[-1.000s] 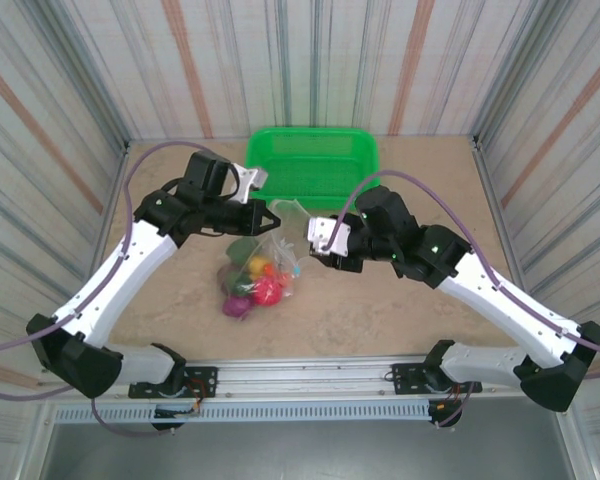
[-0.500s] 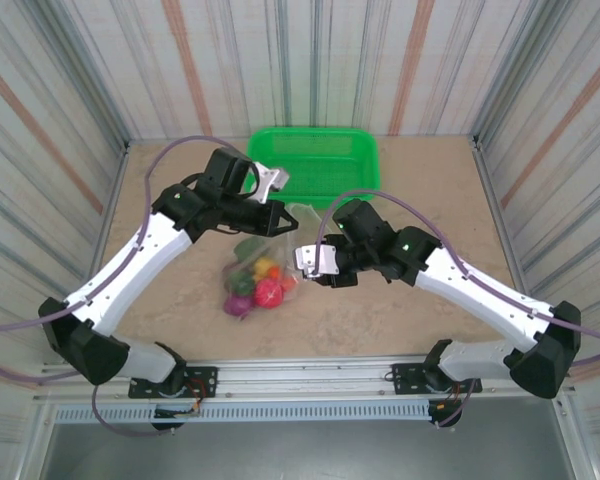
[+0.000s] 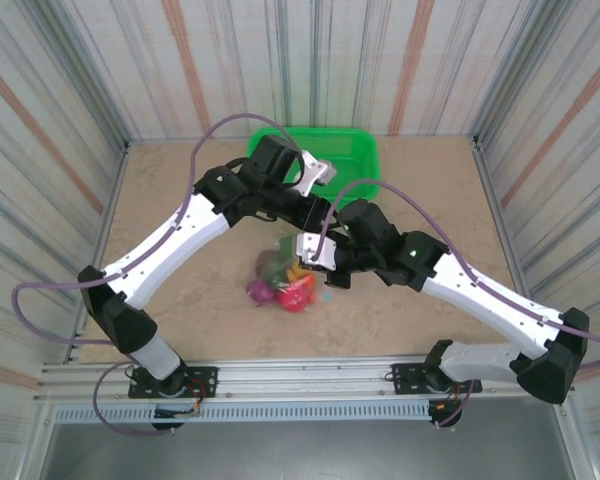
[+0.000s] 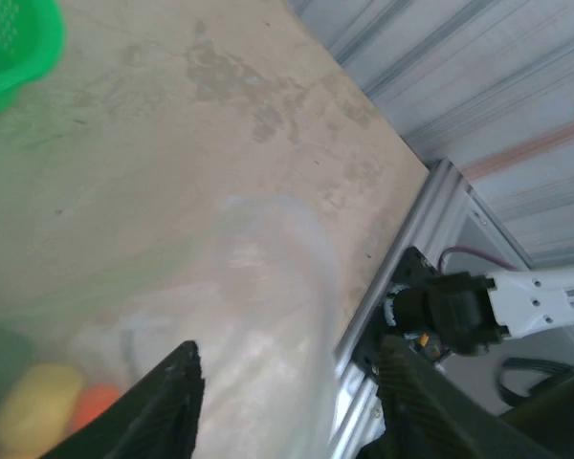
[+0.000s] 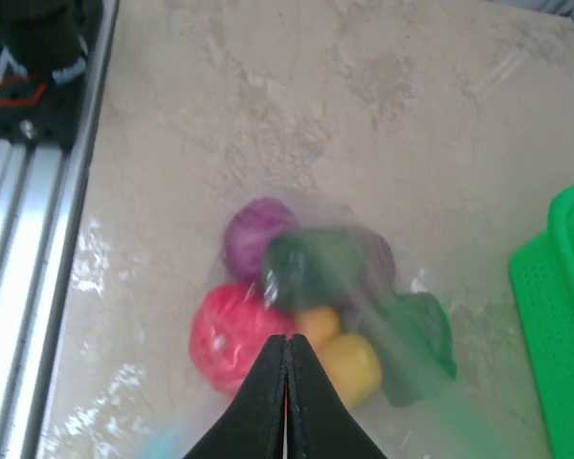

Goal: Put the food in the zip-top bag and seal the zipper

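Both arms had swung since a second earlier. The left arm now reached much farther right across the middle, and the right arm had drawn in beside it. The clear, floppy plastic zip-top bag (image 3: 292, 262) had shifted right with its load. The left claw (image 4: 287, 382) had let go and the right claw (image 5: 288, 363) had clamped shut.

There was one bag, one green mesh plastic basket (image 3: 352, 150) and two arms. Inside the bag the small toy food (image 3: 285, 288) counted to seven pieces in the right wrist view:
- a purple piece (image 5: 253, 234)
- a red piece (image 5: 222, 337)
- a dark green piece (image 5: 311, 268)
- a dark purple piece (image 5: 375, 270)
- a lighter green piece (image 5: 419, 337)
- a yellow piece (image 5: 352, 365)
- an orange piece (image 5: 316, 325)

The left arm stretched from its near-left base diagonally toward the far centre, with its wrist by the basket's near rim. Its fingers stood apart, released, with blurred clear film in front of them. The right arm bent in from the near-right base to the centre. Its fingers were pressed together on the bag's upper film, and the food was bunched below them. Whether the bag rested on the beige surface (image 3: 440, 180) could not be told.

The two wrists crowded over the bag and covered its top from above. The basket lay just beyond, at the far wall. An aluminium rail (image 5: 38, 191) ran along the near edge.
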You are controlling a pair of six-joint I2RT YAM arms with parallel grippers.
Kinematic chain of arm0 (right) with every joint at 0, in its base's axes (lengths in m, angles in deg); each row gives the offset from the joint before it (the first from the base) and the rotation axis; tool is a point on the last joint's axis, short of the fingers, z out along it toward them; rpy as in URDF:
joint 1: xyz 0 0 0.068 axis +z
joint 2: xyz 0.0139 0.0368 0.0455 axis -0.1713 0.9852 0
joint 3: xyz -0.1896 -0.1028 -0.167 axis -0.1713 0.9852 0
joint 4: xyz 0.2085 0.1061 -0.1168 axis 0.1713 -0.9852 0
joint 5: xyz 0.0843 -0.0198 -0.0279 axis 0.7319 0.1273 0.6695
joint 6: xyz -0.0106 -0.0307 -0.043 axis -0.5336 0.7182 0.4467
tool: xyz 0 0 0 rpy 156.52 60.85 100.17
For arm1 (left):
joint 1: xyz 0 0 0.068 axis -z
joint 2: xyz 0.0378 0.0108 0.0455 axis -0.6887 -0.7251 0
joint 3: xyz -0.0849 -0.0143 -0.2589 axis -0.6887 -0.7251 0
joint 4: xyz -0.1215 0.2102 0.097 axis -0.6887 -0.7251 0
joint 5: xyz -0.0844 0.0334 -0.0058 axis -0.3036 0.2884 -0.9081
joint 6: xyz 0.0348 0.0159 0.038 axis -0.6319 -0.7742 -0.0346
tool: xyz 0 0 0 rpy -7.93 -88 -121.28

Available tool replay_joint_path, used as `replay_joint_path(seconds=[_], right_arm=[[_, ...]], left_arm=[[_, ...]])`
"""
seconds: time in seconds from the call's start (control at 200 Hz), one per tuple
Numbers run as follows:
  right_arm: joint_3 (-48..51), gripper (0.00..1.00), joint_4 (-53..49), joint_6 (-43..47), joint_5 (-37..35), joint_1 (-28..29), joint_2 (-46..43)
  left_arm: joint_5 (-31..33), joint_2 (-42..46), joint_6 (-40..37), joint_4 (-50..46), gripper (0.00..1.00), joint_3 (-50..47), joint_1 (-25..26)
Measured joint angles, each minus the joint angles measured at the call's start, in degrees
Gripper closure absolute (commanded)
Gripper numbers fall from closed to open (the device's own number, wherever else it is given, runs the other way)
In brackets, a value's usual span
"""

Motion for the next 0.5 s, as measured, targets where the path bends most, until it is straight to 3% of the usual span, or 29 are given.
replay_joint_path(seconds=[0.225, 0.396, 0.501], right_arm=[[-0.24, 0.98, 1.2, -10.49, 0.04, 1.31, -0.37], [-0.79, 1.0, 1.09, -17.86, -4.33, -2.49, -0.66], [-0.39, 0.91, 0.24, -23.15, -7.26, -6.78, -3.43]], left_arm=[[6.16, 10.27, -1.03, 5.99, 0.38, -10.91, -2.75], [9.29, 22.05, -1.44, 7.74, 0.45, -21.9, -2.69], [11.54, 26.4, -2.19, 8.68, 0.46, -27.32, -0.46]])
